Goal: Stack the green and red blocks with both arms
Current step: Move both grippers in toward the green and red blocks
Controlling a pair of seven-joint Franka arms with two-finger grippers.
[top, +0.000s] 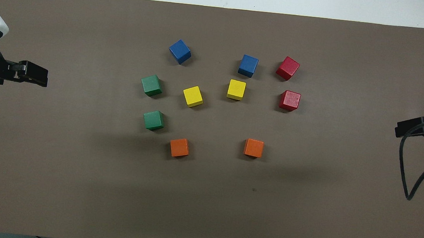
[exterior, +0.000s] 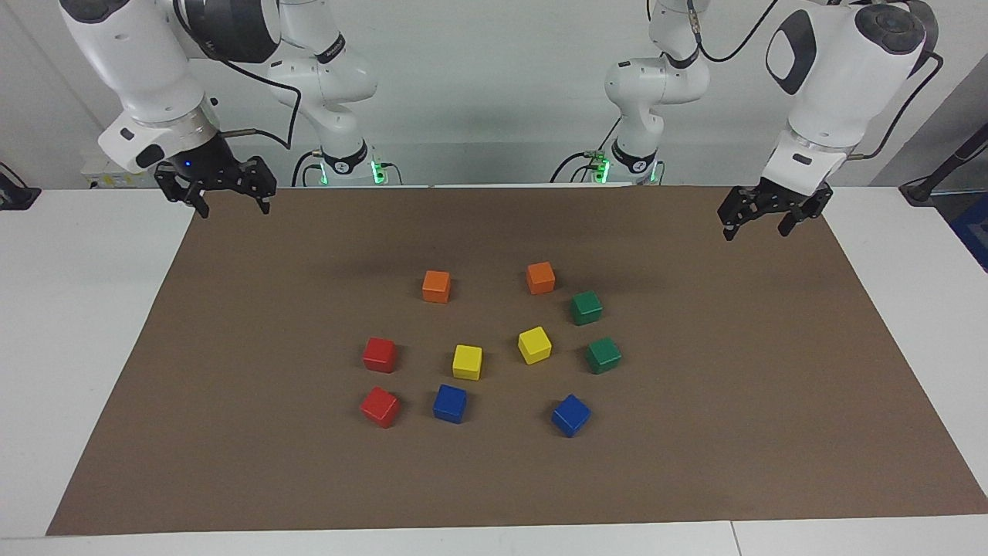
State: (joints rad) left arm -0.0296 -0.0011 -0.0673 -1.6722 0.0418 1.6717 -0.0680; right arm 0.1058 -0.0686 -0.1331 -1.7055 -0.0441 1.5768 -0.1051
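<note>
Two dark green blocks sit on the brown mat toward the left arm's end: one (exterior: pixel 587 307) (top: pixel 153 120) nearer to the robots, the other (exterior: pixel 603 355) (top: pixel 151 85) farther. Two red blocks sit toward the right arm's end: one (exterior: pixel 379 354) (top: pixel 289 100) nearer, the other (exterior: pixel 380 406) (top: pixel 287 68) farther. All four lie apart and unstacked. My left gripper (exterior: pixel 760 220) (top: pixel 31 74) hangs open and empty over its end of the mat. My right gripper (exterior: pixel 231 197) (top: pixel 409 128) hangs open and empty over the mat's edge at its end.
Two orange cubes (exterior: pixel 436 286) (exterior: pixel 540 277) lie nearest the robots. Two yellow cubes (exterior: pixel 467 361) (exterior: pixel 534 344) sit in the middle, between the red and green blocks. Two blue cubes (exterior: pixel 449 403) (exterior: pixel 570 415) lie farthest. The brown mat (exterior: pixel 231 463) covers the white table.
</note>
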